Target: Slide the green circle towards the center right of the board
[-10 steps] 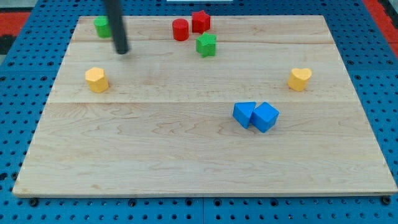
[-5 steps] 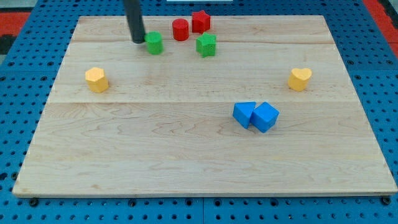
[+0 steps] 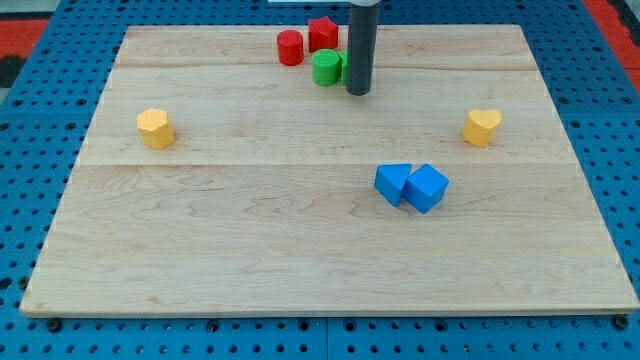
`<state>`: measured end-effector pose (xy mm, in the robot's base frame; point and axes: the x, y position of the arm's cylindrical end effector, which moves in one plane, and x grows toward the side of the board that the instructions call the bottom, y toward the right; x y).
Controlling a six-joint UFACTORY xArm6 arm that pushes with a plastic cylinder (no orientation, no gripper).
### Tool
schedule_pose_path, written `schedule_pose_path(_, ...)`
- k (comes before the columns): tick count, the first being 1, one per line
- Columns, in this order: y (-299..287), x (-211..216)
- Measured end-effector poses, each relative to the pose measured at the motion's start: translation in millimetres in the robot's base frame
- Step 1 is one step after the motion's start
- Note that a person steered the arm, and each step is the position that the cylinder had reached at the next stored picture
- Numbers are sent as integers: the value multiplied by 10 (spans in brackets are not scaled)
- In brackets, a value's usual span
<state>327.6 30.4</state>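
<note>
The green circle (image 3: pixel 324 68) stands near the view's top middle of the wooden board (image 3: pixel 300 250), just below the red circle (image 3: pixel 290 47) and the red star (image 3: pixel 322 33). My tip (image 3: pixel 358 93) is down on the board just right of the green circle, with the dark rod rising out of the view's top. A sliver of green (image 3: pixel 342 68) between the circle and the rod may be the green star, which is otherwise hidden behind the rod.
A yellow block (image 3: pixel 155 127) sits at the view's left. A yellow heart (image 3: pixel 482 126) sits at the right. Two blue blocks (image 3: pixel 411 185) touch each other right of centre.
The green circle has slid right from the top left corner to beside the red blocks. The rod has moved right, from the circle's left side to its right side. The green star is now mostly covered.
</note>
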Motion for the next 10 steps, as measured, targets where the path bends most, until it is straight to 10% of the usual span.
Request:
schedule_pose_path(2, -919, -130)
schedule_pose_path(7, -1086, -320)
schedule_pose_path(10, -164, -682)
